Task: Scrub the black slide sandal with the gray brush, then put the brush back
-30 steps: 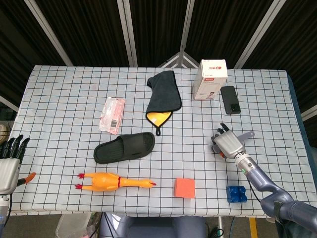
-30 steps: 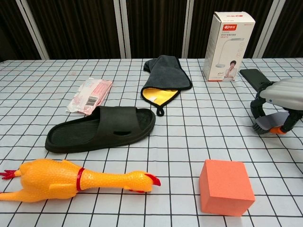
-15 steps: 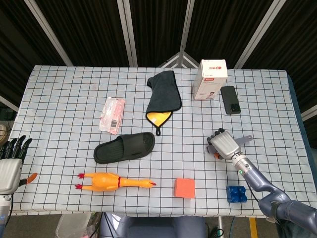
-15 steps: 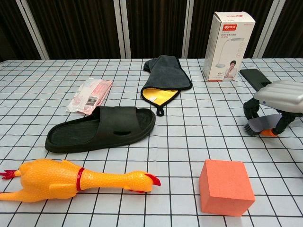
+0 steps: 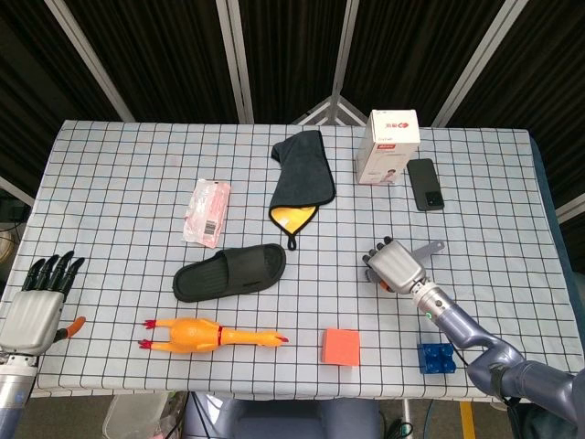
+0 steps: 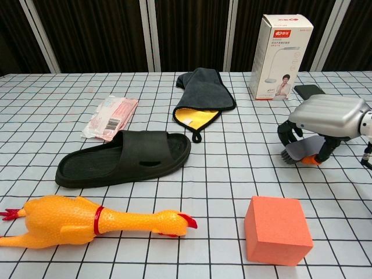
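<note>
Nearest the robot lie the rubber chicken (image 6: 93, 222), the orange block (image 6: 278, 231) and, at the front right in the head view, a blue brick (image 5: 436, 358). The left hand (image 5: 38, 307) hangs off the table's front left corner, fingers straight and spread, holding nothing.

Next back, the right hand (image 6: 323, 119) hovers over the cloth right of centre, its fingers curled round the brush (image 6: 303, 151); the bristles point down and left, the handle sticks out behind the hand. The sandal (image 6: 127, 158) rests sole-down left of centre, well apart from the brush, so I judge the scrub not yet begun.

Risks, as I see them: the grip looks loose from the chest view, and a hard stroke could twist the brush out of the fingers. Nothing pins the sandal, so a push could shove it towards the pink packet (image 6: 111, 117) or the chicken. A low sweep across could clip the block.

Further back lie the grey cloth (image 6: 203, 99), phone (image 5: 423, 184) and white box (image 6: 281, 56).

How the fingers meet the handle is hidden under the palm; the left hand shows only in the head view
</note>
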### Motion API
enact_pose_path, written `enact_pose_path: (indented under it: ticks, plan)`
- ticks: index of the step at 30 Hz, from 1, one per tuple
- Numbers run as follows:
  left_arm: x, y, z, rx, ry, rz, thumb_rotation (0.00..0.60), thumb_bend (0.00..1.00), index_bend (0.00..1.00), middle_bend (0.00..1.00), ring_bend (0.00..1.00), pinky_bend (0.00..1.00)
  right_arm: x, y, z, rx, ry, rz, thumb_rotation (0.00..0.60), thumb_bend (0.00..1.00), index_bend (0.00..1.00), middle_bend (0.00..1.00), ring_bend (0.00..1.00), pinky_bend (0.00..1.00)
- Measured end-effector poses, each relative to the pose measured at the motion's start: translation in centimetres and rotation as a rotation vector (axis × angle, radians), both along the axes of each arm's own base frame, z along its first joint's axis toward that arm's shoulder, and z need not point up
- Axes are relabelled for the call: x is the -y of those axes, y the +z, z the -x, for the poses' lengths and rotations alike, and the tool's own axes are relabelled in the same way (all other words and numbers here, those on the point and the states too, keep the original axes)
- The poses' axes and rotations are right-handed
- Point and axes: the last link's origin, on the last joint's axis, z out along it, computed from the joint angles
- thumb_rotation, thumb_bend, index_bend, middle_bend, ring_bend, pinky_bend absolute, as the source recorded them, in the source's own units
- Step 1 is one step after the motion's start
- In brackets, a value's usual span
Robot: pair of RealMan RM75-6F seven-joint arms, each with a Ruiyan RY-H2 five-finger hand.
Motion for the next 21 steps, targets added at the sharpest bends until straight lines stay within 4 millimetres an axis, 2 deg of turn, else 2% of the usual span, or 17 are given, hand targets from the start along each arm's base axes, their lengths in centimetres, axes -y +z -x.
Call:
enact_pose_path:
  ticks: [4,13,21]
  plan:
    - [-1.0,-0.8,-1.3,-0.010,-0.078,0.061,0.600,0.59,0.08,0.08,0.03,0.08,0.1,-0.3,-2.3,0.025,0.039,-0.005,0.600,1.00,0.74,0.66,0.45,0.36]
    - [-3.5,-2.3,-2.7,-0.014,-0.144,0.195,0.600,0.62,0.10,0.10,0.05,0.08,0.1,-1.1,-7.6,0.057,0.103,-0.012,0.600,1.00,0.74,0.66,0.45,0.37]
    - [-5.8,-4.1,-3.7,0.024,-0.171,0.316,0.600,0.62,0.10,0.10,0.05,0.08,0.8,-2.0,-10.2,0.072,0.087,-0.019,0.600,1.00,0.74,0.66,0.45,0.37]
